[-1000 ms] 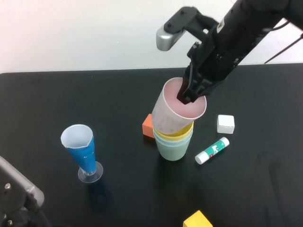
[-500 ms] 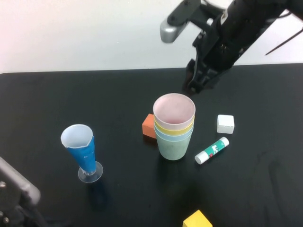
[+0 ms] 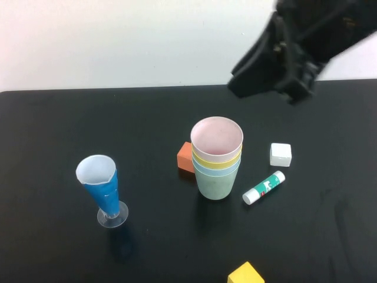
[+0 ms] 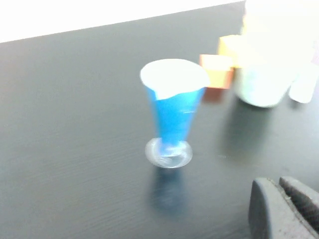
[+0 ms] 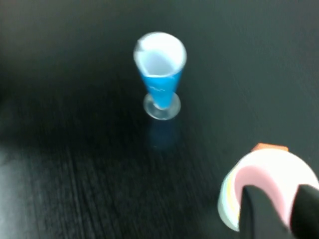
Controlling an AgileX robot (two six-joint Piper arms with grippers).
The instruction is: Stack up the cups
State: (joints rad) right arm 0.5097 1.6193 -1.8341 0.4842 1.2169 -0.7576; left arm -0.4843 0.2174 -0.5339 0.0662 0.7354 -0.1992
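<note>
The cups stand nested in one upright stack at the table's middle: pink (image 3: 217, 138) on top, then yellow (image 3: 218, 161), light blue (image 3: 217, 170) and green (image 3: 215, 186) at the bottom. The right wrist view looks down on this stack (image 5: 266, 172). My right gripper (image 5: 281, 199) hangs high above it, open, with nothing between its fingers; its arm (image 3: 294, 53) is at the back right. My left gripper (image 4: 284, 190) is shut and empty, well above the table near the blue cone cup (image 4: 173, 112), and out of the high view.
The blue-and-white cone cup (image 3: 101, 186) on its clear base stands front left. An orange block (image 3: 185, 157) touches the stack's left side. A white cube (image 3: 281, 154) and a glue stick (image 3: 264, 187) lie to its right. A yellow block (image 3: 245, 274) sits at the front edge.
The right gripper let go of the pink cup, which settled upright into the stack. The right arm then rose and drew back to the right. The left arm left the high view.
</note>
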